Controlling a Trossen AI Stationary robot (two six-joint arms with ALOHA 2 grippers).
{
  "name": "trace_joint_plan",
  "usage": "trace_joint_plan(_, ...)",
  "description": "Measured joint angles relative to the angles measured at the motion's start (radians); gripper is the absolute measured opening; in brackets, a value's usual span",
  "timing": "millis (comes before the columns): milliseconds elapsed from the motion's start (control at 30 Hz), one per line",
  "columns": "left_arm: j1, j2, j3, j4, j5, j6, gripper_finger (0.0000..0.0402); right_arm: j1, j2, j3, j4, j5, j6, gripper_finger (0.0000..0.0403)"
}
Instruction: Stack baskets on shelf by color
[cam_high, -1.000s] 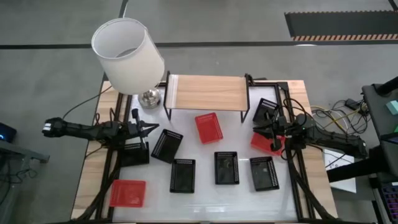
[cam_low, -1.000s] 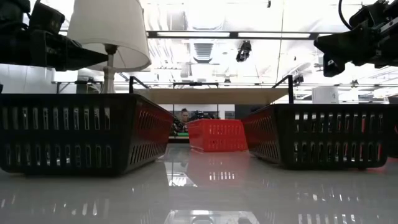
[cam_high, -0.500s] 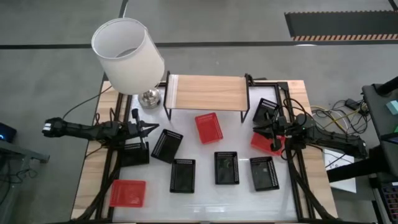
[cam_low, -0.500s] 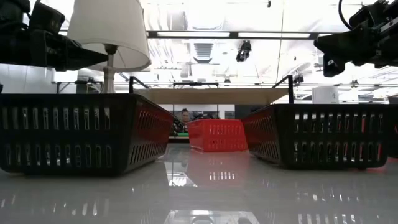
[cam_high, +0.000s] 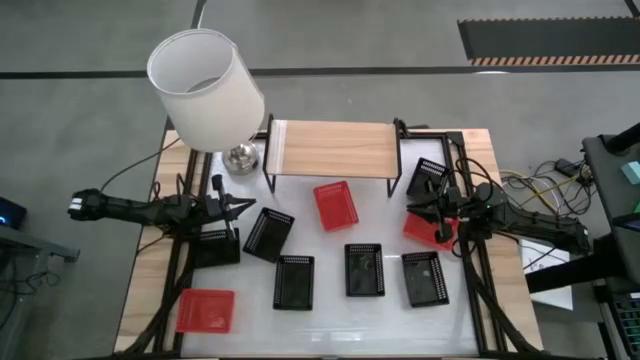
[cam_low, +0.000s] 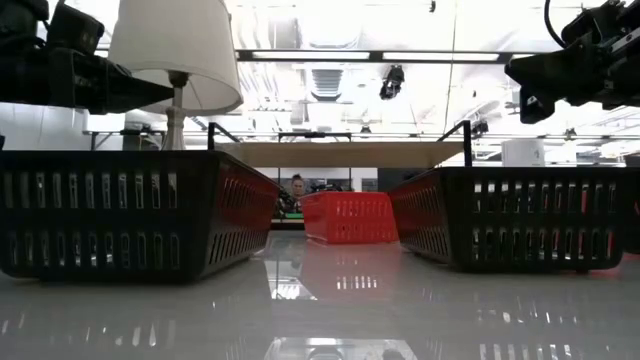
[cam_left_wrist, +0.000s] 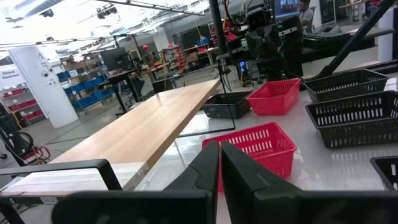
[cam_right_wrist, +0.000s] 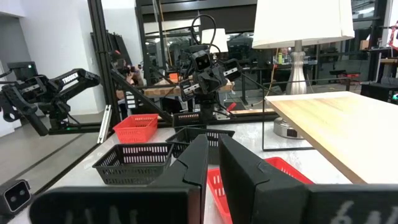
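The right gripper (cam_high: 440, 222) partly hides a red basket (cam_high: 417, 229) beneath it.

Both arms are built from dark, near-black links with rounded joint housings. The left arm (cam_high: 140, 210), at the left of the high view, ends in a light grey cap at its outer end. The right arm (cam_high: 530, 222), at the right of the high view, carries thin black cables looped near its wrist. Each arm ends in two flat, dark, tapered fingers (cam_left_wrist: 208, 171). White lettering marks one link of the arm seen at upper left in the right wrist view.
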Motion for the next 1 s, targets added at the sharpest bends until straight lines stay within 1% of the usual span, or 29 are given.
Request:
trace_joint_plan(300, 0.000, 0.000, 0.000, 0.000, 0.000, 0.000, 0.0000, 0.000, 0.000, 0.000, 0.000, 0.000, -0.001, 0.0034)
trace_joint_plan(367, 0.000, 0.000, 0.000, 0.000, 0.000, 0.000, 0.0000, 0.000, 0.000, 0.000, 0.000, 0.005, -0.029, 0.0034)
trace_joint_plan(400, 0.000, 0.000, 0.000, 0.000, 0.000, 0.001, 0.0000, 0.000, 0.000, 0.000, 0.000, 0.010, 0.000, 0.0034)
trace_joint_plan(467, 0.000, 0.000, 0.000, 0.000, 0.000, 0.003, 0.0000, 0.001, 0.000, 0.000, 0.002, 0.034, 0.192, 0.0034)
trace_joint_plan(500, 0.000, 0.000, 0.000, 0.004, -0.001, 0.003, 0.0000, 0.001, 0.001, 0.000, 0.004, 0.067, 0.292, 0.0034)
trace_joint_plan(533, 0.000, 0.000, 0.000, 0.017, -0.001, 0.000, 0.0000, 0.001, 0.002, 0.000, 0.011, 0.107, 0.343, 0.0034)
trace_joint_plan(567, 0.000, 0.000, 0.000, 0.033, 0.000, -0.001, 0.0000, 0.001, 0.003, 0.000, 0.018, 0.137, 0.360, 0.0034)
trace_joint_plan(633, 0.000, 0.000, 0.000, 0.078, 0.016, -0.009, 0.0000, 0.003, 0.006, 0.000, 0.028, 0.150, 0.363, 0.0034)
trace_joint_plan(667, 0.000, 0.001, 0.000, 0.111, 0.037, -0.048, 0.0000, 0.003, 0.009, 0.000, 0.038, 0.150, 0.364, 0.0034)
trace_joint_plan(700, -0.001, 0.003, 0.000, 0.162, 0.053, -0.114, 0.0000, 0.003, 0.012, 0.000, 0.056, 0.151, 0.364, 0.0034)
trace_joint_plan(767, 0.000, 0.008, 0.000, 0.294, 0.056, -0.314, 0.0000, 0.003, 0.018, 0.000, 0.109, 0.159, 0.361, 0.0034)
trace_joint_plan(800, 0.000, 0.008, 0.000, 0.355, 0.054, -0.387, 0.0000, 0.002, 0.023, 0.000, 0.139, 0.159, 0.351, 0.0034)
trace_joint_plan(833, 0.000, 0.008, 0.000, 0.412, 0.046, -0.413, 0.0000, 0.002, 0.029, 0.000, 0.169, 0.159, 0.333, 0.0034)
trace_joint_plan(900, 0.001, 0.007, 0.000, 0.485, 0.034, -0.412, 0.0000, 0.003, 0.041, 0.000, 0.229, 0.159, 0.298, 0.0034)
trace_joint_plan(1000, 0.001, 0.003, 0.000, 0.541, 0.034, -0.412, 0.0000, 0.002, 0.061, 0.000, 0.264, 0.160, 0.253, 0.0034)
